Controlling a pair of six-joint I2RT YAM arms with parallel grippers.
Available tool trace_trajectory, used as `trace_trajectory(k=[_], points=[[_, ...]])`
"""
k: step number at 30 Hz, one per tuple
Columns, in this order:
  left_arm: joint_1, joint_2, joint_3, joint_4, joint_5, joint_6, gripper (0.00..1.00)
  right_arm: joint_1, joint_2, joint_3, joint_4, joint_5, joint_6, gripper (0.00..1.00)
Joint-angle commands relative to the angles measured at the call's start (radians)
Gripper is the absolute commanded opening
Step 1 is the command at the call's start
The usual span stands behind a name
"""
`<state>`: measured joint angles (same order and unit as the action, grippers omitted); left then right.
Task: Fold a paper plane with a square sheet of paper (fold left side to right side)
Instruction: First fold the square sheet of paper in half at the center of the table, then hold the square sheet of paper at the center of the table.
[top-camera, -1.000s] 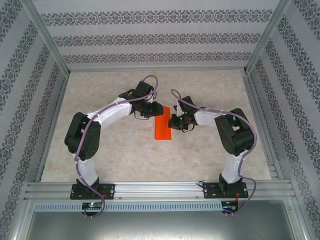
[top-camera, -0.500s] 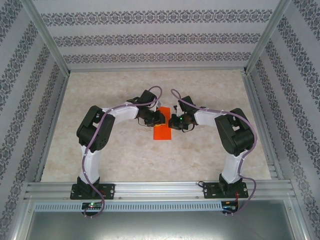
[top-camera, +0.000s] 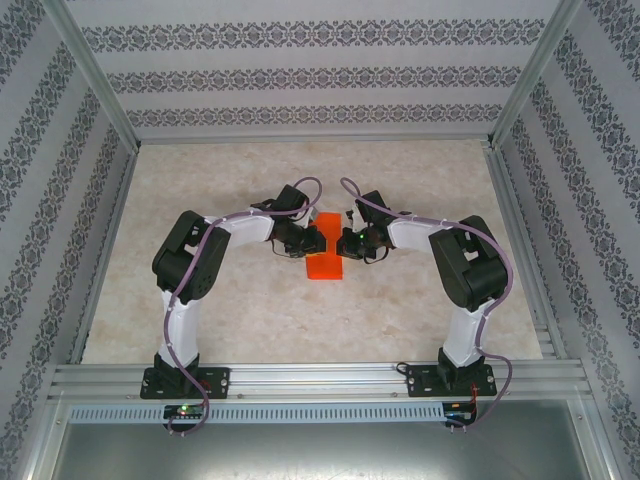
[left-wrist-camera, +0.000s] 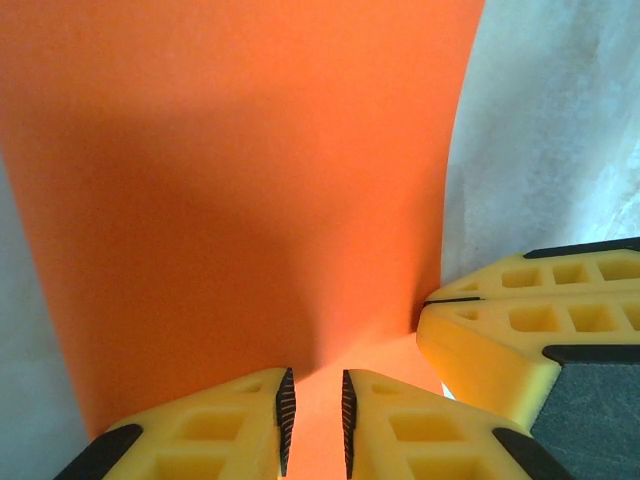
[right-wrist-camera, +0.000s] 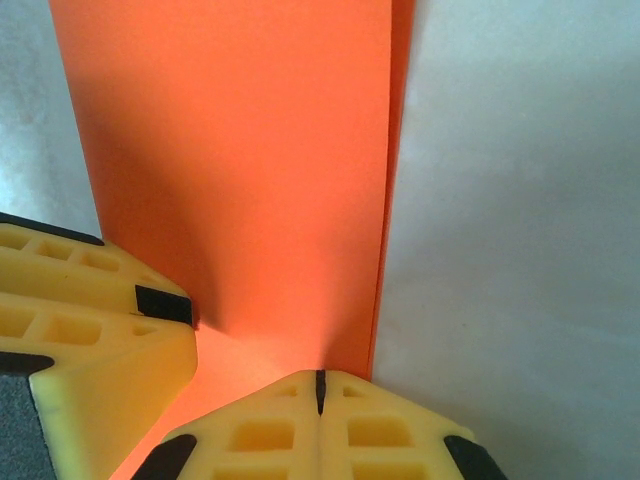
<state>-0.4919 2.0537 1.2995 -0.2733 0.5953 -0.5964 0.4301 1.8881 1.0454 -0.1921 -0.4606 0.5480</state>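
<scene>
Orange paper (top-camera: 326, 267) — folded strip, long axis near-to-far

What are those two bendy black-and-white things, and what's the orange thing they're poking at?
They are two robot arms, the left arm and the right arm, bolted to the near edge of a table. The wide picture looks down from above and behind them. The two close-ups come from small cameras on the wrists, so the yellow fingers look huge. The orange thing is a sheet of paper lying on the table; it looks folded in half. The left fingers sit slightly apart over it. The right fingers are shut, tips at the paper's edge. I can't tell whether they pinch it.
</scene>
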Motion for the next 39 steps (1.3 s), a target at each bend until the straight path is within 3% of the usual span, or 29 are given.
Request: trace_trajectory(k=[1,15,23,29,39], points=[[0.038,0.008,-0.034,-0.013,-0.045,0.046,0.26,0.006,0.044,-0.007,-0.09,0.051,-0.022,0.0],[0.104,-0.086,-0.085,-0.052,-0.057,0.105,0.27,0.005,0.043,-0.005,-0.095,0.043,-0.025,0.0],[0.094,-0.197,-0.144,0.097,0.016,0.055,0.26,0.006,0.041,0.002,-0.091,0.041,-0.022,0.0],[0.047,-0.114,-0.104,0.169,0.076,0.0,0.26,0.007,0.04,0.006,-0.095,0.042,-0.025,0.0],[0.006,0.008,-0.003,0.142,0.051,0.001,0.25,0.01,0.045,0.015,-0.102,0.039,-0.025,0.0]])
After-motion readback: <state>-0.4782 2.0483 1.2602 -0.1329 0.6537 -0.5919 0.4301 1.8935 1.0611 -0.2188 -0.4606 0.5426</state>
